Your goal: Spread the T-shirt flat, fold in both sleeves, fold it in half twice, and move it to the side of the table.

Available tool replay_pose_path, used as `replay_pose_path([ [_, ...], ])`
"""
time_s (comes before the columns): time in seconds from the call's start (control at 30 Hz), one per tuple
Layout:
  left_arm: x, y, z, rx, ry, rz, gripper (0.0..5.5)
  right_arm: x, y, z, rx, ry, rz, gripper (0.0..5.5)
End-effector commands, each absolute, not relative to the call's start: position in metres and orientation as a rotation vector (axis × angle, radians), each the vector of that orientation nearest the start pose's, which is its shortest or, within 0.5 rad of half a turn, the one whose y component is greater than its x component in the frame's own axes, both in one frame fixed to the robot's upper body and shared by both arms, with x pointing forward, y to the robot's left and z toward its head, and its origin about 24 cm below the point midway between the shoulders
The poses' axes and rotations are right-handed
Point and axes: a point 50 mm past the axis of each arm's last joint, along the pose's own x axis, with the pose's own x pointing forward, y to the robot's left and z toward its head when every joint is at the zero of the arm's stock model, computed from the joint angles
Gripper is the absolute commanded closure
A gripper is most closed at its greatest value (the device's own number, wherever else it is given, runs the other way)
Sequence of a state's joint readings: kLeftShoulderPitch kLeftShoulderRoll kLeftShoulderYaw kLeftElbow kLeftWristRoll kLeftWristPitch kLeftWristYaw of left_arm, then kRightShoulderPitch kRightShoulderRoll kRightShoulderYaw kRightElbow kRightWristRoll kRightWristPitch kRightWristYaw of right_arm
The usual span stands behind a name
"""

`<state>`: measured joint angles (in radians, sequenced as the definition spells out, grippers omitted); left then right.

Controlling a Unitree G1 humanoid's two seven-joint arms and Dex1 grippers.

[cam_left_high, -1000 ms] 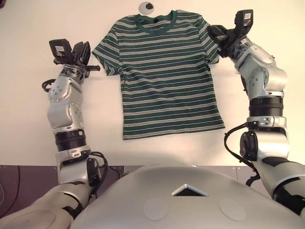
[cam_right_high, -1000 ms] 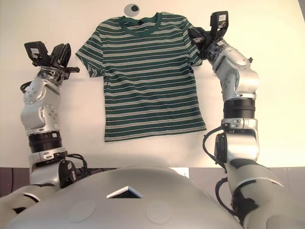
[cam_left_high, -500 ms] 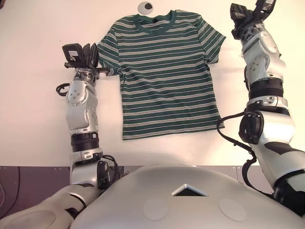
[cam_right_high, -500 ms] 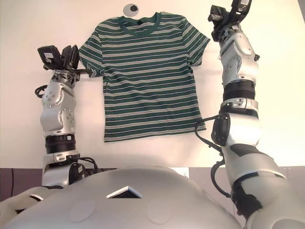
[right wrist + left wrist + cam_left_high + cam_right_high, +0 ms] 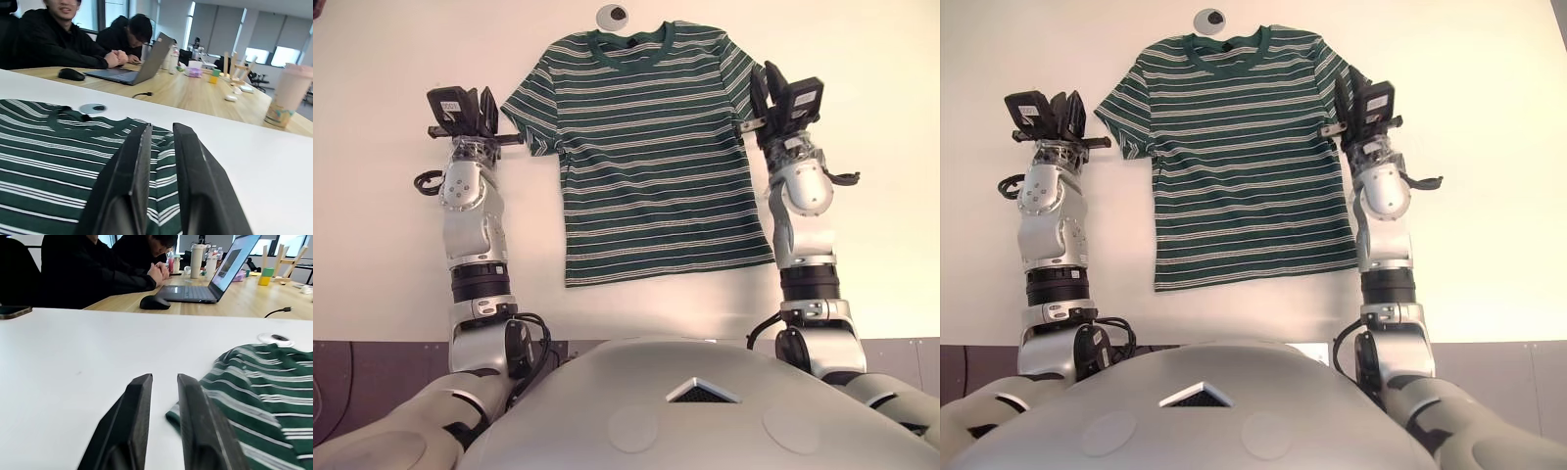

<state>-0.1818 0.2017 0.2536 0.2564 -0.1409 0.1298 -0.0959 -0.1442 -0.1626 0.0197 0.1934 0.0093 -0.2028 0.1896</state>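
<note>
- White table (image 5: 862,225) with a small round cap (image 5: 614,14) just past the collar. Behind it there's a wooden desk (image 5: 244,293) with a laptop (image 5: 210,276) and a mouse (image 5: 155,302).
- T-shirt (image 5: 656,166) lies flat mid-table, both sleeves out.
- Left gripper (image 5: 164,378): jaws a narrow gap apart, nothing in them, right at the left sleeve's hem.
- Right gripper (image 5: 160,126): same slim gap, empty, over the right sleeve.

A dark green T-shirt (image 5: 651,147) with white stripes is seen spread flat on the white surface (image 5: 391,225), sleeves unfolded, collar at the far side.
</note>
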Motion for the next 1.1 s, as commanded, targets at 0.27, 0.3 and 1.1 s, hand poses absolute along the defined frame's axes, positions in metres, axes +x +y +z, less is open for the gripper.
replay_pose_path([
  [0.27,0.300,0.242,0.018,-0.309,0.246,0.177,4.62,0.274,-0.146,0.056,-0.229,-0.167,0.301,4.72],
  [0.3,0.301,0.243,0.016,-0.338,0.251,0.190,4.62,0.274,-0.145,0.056,-0.232,-0.169,0.305,4.72],
  [1.1,0.305,0.222,0.001,-0.462,0.376,0.144,5.35,0.278,-0.140,0.058,-0.250,-0.177,0.358,4.69],
])
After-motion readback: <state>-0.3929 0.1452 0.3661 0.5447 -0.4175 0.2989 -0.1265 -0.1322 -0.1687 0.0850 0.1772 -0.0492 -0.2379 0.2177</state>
